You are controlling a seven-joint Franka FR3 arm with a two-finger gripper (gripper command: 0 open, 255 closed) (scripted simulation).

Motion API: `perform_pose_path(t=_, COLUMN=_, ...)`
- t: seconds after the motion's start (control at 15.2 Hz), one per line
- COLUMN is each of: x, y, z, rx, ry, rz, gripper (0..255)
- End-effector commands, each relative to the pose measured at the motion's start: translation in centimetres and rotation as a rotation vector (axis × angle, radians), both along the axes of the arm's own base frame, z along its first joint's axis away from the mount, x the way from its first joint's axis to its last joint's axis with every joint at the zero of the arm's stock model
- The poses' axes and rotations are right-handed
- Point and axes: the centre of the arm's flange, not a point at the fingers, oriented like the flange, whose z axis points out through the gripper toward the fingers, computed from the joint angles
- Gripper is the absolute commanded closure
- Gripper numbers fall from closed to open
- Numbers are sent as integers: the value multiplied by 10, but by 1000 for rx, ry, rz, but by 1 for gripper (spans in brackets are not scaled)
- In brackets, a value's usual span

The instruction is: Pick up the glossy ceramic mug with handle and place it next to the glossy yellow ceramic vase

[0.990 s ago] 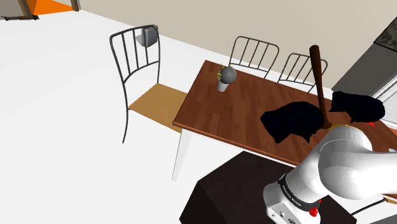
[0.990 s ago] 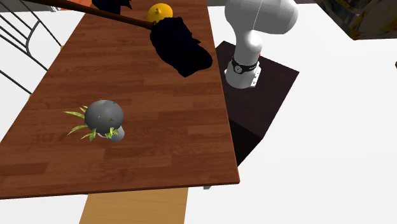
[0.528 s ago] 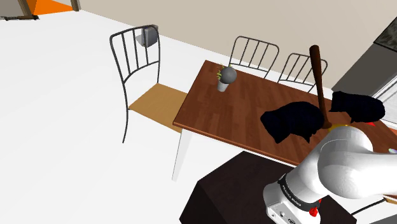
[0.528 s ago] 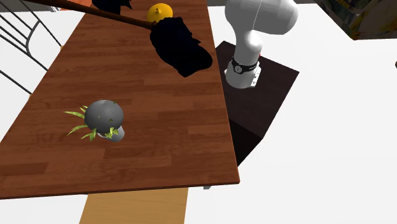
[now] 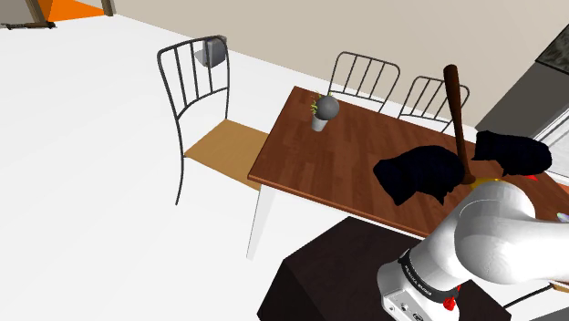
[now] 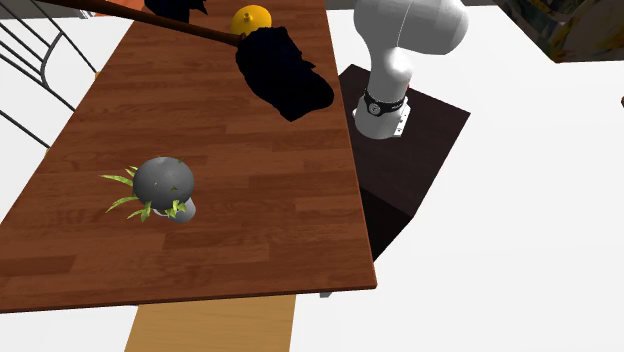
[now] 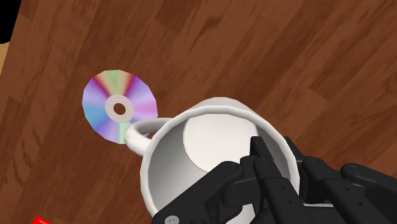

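Gripper (image 7: 273, 147) clamped on mug (image 7: 203, 137) wall; disc (image 7: 119, 106) beside handle; second exterior view: vase (image 6: 252, 20) at gripper's 7 o'clock.

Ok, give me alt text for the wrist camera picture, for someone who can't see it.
A white mug seen from above stands on a brown wooden table, with the black claw at its rim. The mug's handle points toward a rainbow-sheened disc lying flat on the table beside it.
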Motion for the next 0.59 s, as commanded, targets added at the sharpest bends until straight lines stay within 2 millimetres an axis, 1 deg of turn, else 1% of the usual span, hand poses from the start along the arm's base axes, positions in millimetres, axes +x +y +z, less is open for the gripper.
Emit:
perform_pose_path(t=0.0, x=0, y=0, z=-10, rx=0, ry=0, rz=0, gripper=255)
perform_pose_path(t=0.53, x=0, y=0, z=-52, rx=0, ry=0, rz=0, gripper=255)
